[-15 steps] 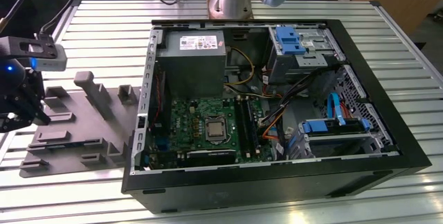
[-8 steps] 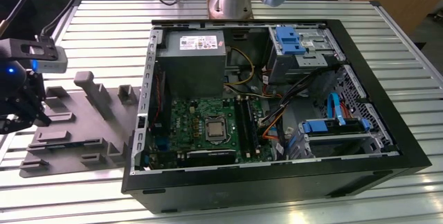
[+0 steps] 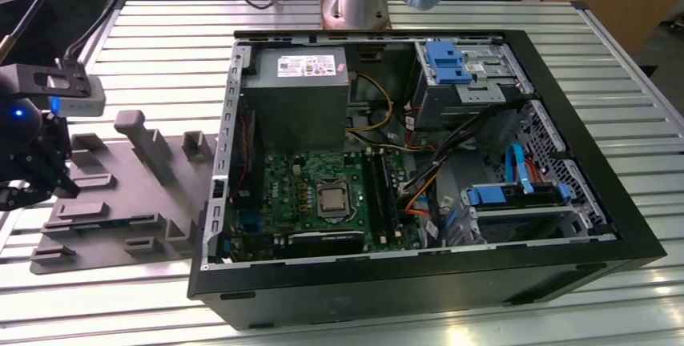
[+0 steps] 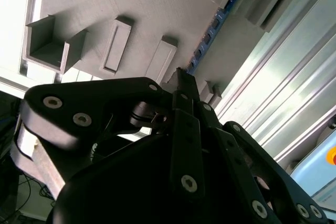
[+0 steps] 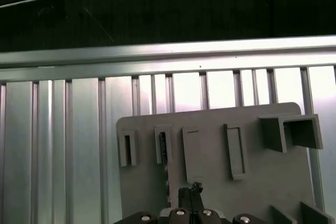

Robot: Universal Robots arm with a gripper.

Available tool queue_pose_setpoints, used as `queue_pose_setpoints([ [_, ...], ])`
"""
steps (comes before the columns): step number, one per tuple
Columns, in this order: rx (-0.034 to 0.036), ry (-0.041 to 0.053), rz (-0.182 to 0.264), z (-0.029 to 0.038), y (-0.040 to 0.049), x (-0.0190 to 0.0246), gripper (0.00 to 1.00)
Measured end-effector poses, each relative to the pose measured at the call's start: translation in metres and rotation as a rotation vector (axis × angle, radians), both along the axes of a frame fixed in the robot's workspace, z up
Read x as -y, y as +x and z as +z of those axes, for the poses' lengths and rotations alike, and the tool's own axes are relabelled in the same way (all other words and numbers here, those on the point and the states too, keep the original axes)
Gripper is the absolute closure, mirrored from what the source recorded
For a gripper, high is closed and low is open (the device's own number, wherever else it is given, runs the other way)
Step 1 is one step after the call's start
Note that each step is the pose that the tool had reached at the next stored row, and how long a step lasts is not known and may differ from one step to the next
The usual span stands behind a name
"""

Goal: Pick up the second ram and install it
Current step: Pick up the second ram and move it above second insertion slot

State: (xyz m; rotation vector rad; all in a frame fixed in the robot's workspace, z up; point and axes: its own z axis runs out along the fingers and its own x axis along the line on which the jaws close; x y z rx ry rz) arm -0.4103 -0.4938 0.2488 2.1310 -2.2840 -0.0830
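Finding: the ram (image 4: 214, 26) stands on edge in a slot of the grey tray (image 3: 118, 194), which lies on the desk (image 3: 160, 42) at the exterior view's left of the open case (image 3: 630, 226). In the first wrist view it shows as a dark sliver between two raised blocks.

Gripper (image 4: 181, 76): closed, fingers pressed together with nothing seen between them. It hangs low over the tray, its tip just beside one end of the ram. We cannot confirm contact.

Handling, in our judgement: the ram is light, stiff and thin, with flat smooth faces that give fair purchase. It is also fragile (chips on the faces, contacts along one long edge). We would take hold across the two flat faces near the middle of the free long edge, clear of the contacts, and lift straight out to avoid twisting it in the slot.
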Motion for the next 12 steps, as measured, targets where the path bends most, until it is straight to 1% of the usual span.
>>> queue_pose_setpoints([
  [12, 0.0, 0.0, 0.0, -0.0045, 0.0, 0.0052, 0.89],
])
